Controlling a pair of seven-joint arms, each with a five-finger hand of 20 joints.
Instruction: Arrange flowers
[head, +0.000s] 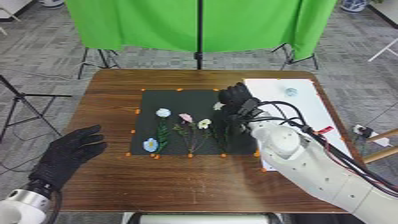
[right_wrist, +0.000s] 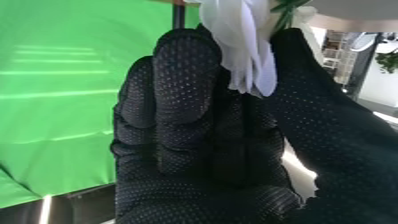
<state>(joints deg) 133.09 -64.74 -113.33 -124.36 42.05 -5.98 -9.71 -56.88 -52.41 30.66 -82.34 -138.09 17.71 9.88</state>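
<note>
From here the right hand (right_wrist: 213, 165) has a white flower (right_wrist: 244, 50) pinched at its fingertips, over the black mat (head: 178, 99); placing, I'd judge; next, lower it gently just right of the other white flower, then release; the left hand (head: 69, 155) hangs loose-fingered.

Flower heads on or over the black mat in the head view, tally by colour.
pale blue flower heads: 2
pink flower head: 1
white flower heads: 2, one at the right hand
total: 5
</note>
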